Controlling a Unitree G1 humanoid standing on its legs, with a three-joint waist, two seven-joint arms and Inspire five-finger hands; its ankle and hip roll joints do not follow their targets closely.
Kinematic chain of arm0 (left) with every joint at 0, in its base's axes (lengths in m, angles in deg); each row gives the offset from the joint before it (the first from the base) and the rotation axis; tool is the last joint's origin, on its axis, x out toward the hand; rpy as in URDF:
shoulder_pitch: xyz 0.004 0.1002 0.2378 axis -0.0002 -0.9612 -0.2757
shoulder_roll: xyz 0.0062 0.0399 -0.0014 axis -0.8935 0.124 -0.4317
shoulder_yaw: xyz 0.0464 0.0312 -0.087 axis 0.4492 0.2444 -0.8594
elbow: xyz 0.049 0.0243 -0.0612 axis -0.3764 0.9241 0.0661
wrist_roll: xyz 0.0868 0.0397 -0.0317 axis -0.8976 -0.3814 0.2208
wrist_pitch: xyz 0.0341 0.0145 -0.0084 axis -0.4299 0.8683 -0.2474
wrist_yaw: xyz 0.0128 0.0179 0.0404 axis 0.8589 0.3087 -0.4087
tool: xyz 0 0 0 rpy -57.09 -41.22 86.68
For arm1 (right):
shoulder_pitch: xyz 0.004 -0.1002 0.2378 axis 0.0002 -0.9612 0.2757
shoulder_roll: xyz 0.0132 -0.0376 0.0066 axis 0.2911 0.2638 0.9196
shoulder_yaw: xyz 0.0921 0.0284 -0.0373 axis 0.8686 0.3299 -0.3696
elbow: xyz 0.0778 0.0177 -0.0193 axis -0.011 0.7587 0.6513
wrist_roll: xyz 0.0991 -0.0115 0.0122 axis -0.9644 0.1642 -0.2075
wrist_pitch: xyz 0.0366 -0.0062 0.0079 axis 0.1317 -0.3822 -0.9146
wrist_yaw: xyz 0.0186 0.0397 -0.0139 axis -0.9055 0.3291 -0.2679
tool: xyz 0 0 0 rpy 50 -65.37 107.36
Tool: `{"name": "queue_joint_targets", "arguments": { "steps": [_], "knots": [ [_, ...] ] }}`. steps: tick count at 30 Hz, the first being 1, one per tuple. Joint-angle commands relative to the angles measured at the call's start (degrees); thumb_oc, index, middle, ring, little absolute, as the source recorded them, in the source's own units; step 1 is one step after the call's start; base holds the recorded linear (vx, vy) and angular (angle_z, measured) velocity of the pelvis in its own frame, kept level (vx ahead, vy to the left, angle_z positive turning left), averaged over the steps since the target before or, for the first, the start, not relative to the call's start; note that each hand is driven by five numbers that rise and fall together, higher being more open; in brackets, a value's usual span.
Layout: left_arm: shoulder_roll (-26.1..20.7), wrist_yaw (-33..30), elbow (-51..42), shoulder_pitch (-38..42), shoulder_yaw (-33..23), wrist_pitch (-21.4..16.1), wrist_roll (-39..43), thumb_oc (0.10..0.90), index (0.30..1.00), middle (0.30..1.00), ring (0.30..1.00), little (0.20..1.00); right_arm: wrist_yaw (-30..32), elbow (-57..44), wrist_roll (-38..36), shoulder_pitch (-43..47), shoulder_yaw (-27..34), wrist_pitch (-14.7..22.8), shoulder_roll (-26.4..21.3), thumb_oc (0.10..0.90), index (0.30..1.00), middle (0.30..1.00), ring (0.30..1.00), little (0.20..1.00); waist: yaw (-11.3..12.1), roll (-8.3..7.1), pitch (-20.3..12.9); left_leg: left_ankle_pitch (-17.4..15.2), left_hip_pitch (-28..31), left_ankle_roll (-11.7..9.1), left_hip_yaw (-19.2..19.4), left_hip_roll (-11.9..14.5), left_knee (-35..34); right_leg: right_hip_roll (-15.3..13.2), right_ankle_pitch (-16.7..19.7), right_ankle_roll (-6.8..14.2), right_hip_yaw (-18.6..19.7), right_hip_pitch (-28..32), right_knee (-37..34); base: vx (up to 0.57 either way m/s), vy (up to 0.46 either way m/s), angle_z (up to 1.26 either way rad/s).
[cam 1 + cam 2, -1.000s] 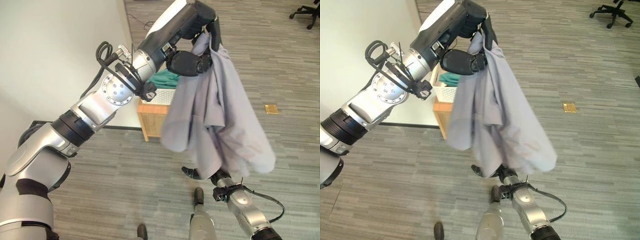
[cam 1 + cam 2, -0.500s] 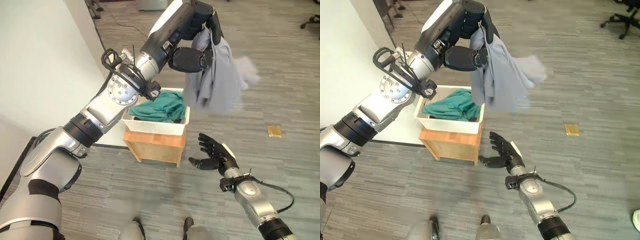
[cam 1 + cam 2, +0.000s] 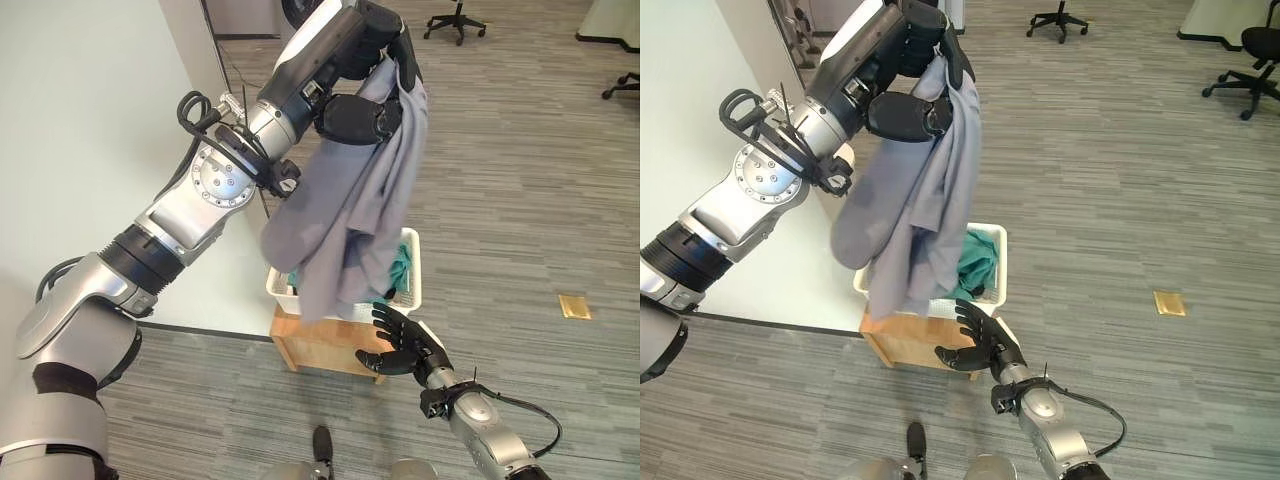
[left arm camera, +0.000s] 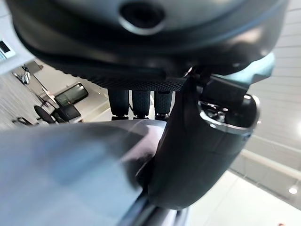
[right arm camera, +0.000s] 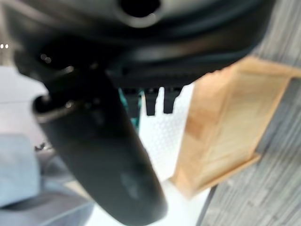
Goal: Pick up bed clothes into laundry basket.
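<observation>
Grey garment (image 3: 350, 215) hangs from the raised left robot hand (image 3: 365, 115).

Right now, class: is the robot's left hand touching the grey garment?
Touching. The left eye view shows the left hand with its fingers curled round the grey garment, which hangs from it.

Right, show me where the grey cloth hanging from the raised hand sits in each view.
Left eye view: grey cloth hangs mid-picture from the left hand.
Right eye view: it hangs left of centre.
Left wrist view: grey folds below the fingers.
Right wrist view: grey bundle beside the thumb.
Shared landmark: white laundry basket on its wooden stand.
</observation>
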Motion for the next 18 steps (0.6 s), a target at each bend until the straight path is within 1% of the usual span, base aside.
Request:
{"name": "queue_joint_targets", "arguments": {
  "steps": [1, 2, 4, 7, 10, 14, 18],
  "knots": [
    [-0.23, -4.22, 3.16, 10.08, -7.74, -6.27, 2.00, 0.400, 0.300, 0.300, 0.300, 0.300, -0.65, -4.29, -0.28, 3.39, 2.19, 4.67, -1.41, 0.800, 0.900, 0.900, 0.900, 0.900, 0.41, 0.32, -3.88, -4.60, 1.23, -6.98, -0.45, 5.06, 1.45, 2.81, 11.57, -0.01, 2.76, 1.11, -17.89, 0.11, -0.126, 0.47],
    [-0.81, -3.54, 2.69, 9.63, -7.70, -6.11, 2.18, 0.400, 0.300, 0.300, 0.300, 0.300, -0.66, -4.17, 0.01, 3.11, 2.38, 4.66, -1.70, 0.800, 0.900, 0.900, 0.900, 0.900, 0.68, 0.08, -4.01, -4.32, 1.01, -7.07, -0.61, 5.18, 1.80, 3.08, 10.98, -0.27, 3.00, 2.26, -18.48, 0.07, -0.088, 0.47],
    [-1.33, -4.14, 1.88, 9.06, -8.81, -6.50, 1.26, 0.400, 0.300, 0.300, 0.300, 0.300, -0.54, -3.45, -0.07, 3.05, 2.14, 4.61, -2.00, 0.800, 0.900, 0.900, 0.900, 0.900, 1.86, -0.41, -4.76, -4.11, 0.53, -7.43, -0.11, 5.21, 1.45, 2.46, 11.24, -0.16, 1.38, 4.58, -22.27, 0.02, -0.093, 0.46],
    [-1.01, -3.80, 3.13, 9.24, -8.67, -6.54, 1.93, 0.400, 0.300, 0.300, 0.300, 0.300, -1.41, -3.95, -0.59, 1.69, 2.88, 4.64, -2.91, 0.800, 0.900, 0.900, 0.900, 0.900, 1.96, -0.64, -5.95, -3.47, 0.41, -8.02, -0.82, 5.24, 0.35, 3.03, 11.90, -0.23, -0.49, 7.39, -25.86, 0.02, -0.103, 0.06],
    [-0.44, -3.66, 4.83, 10.03, -8.24, -6.36, 2.75, 0.400, 0.300, 0.300, 0.300, 0.300, -1.47, -3.71, -0.63, 0.58, 3.60, 4.57, -3.49, 0.800, 0.900, 0.900, 0.900, 0.900, 1.53, -0.36, -6.72, -3.25, 0.30, -8.28, -1.73, 5.38, -0.36, 3.35, 11.67, -0.58, -1.69, 8.62, -26.75, 0.04, -0.046, 0.29],
    [-0.61, -3.39, 5.97, 10.16, -7.85, -5.78, 2.78, 0.400, 0.300, 0.300, 0.300, 0.300, -1.42, -3.44, -1.59, -0.91, 4.49, 4.46, -3.17, 0.800, 0.900, 0.900, 0.900, 0.900, 1.19, -0.14, -7.24, -3.26, 0.34, -8.56, -2.62, 5.36, -0.88, 3.88, 11.68, -0.93, -2.20, 9.56, -28.32, 0.03, -0.011, 0.16],
    [-1.08, -3.11, 8.73, 12.06, -5.61, -4.84, 1.58, 0.400, 0.300, 0.300, 0.300, 0.300, -1.86, -3.13, -1.79, -1.38, 4.35, 4.32, -3.19, 0.800, 0.900, 0.900, 0.900, 0.900, 0.81, -0.04, -7.45, -3.34, 0.32, -8.63, -2.85, 5.44, -1.22, 3.91, 11.65, -0.92, -2.39, 9.80, -28.59, 0.01, 0.000, 0.02]
  ]
}}
